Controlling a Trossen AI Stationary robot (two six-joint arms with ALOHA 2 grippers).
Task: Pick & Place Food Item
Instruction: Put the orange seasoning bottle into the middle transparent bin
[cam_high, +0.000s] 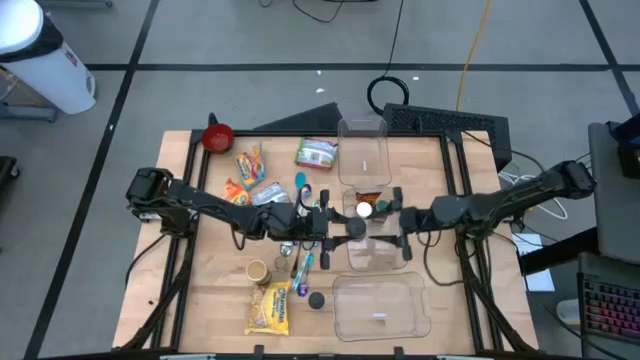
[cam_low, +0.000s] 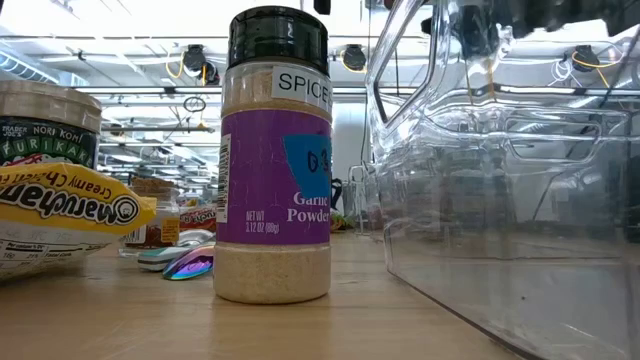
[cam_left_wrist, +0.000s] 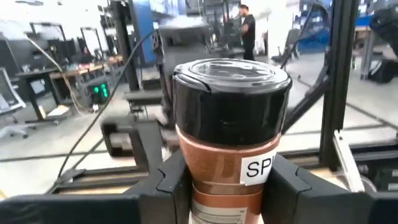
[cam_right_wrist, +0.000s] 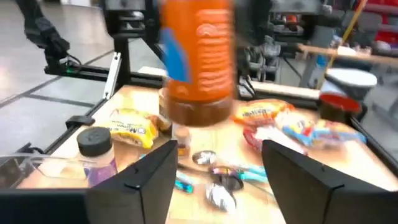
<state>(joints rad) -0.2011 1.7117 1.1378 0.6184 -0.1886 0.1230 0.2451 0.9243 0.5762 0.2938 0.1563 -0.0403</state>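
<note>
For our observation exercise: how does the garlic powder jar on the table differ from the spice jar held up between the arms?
The garlic powder jar stands on the table; the held spice jar is off it, gripped by the left gripper. The garlic powder jar holds pale powder, the held spice jar reddish-brown. Both have black lids and white labels.

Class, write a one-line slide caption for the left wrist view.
Left gripper fingers close around a black-capped spice jar, held upright above the table.
</note>
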